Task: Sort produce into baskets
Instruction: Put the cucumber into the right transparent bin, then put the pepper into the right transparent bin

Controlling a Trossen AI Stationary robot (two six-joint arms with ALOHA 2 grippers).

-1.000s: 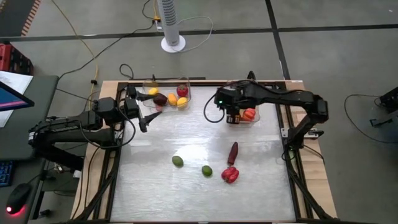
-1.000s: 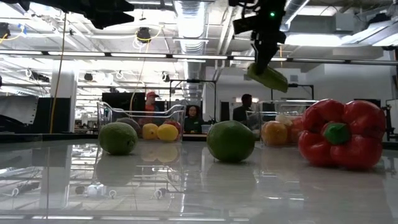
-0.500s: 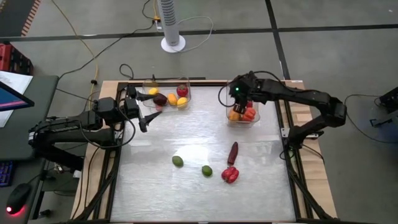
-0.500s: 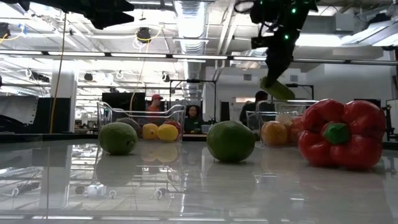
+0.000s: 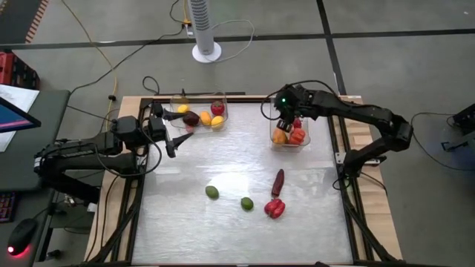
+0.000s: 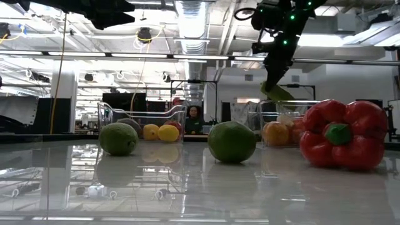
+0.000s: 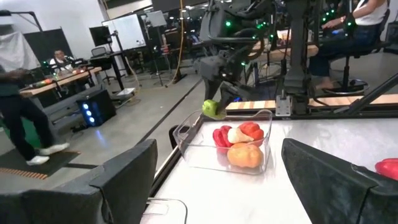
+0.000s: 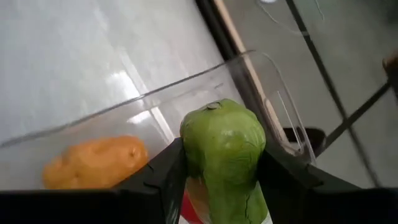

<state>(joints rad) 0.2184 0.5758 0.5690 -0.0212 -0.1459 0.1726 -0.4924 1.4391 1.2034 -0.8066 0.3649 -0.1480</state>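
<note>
- Produce is lying in three places: we are seeing two limes [image 5: 212, 192] [image 5: 246, 203], a red bell pepper [image 5: 274, 208] and a dark red elongated vegetable [image 5: 277, 182] loose on the table [image 5: 223, 163], with the rest sitting in the two baskets
- We are watching the right gripper [image 5: 286, 119] hanging over the far end of the right-hand basket [image 5: 306, 136], its fingers clenched on a green pear-shaped vegetable [image 8: 225, 154]; in the right wrist view the piece is standing between the two dark fingers, above the clear rim
- We are seeing it from the low view as a pale green piece [image 6: 275, 92] tilting down from the gripper, just above the basket's rim
- Inside that basket, an orange piece [image 5: 280, 136] and red pieces [image 5: 297, 135] are resting together; the left wrist view is also showing a whitish piece [image 7: 239, 135] among them
- We are finding the left gripper [image 5: 180, 136] waiting near the table's left edge, just in front of the left-hand basket [image 5: 199, 113], its fingers spread and holding nothing
- That basket is holding yellow [image 5: 182, 109], orange [image 5: 205, 117], red [image 5: 217, 108] and dark purple [image 5: 191, 118] pieces
- Beyond the table, the low view is showing a person [image 6: 194, 116] in the room behind
</note>
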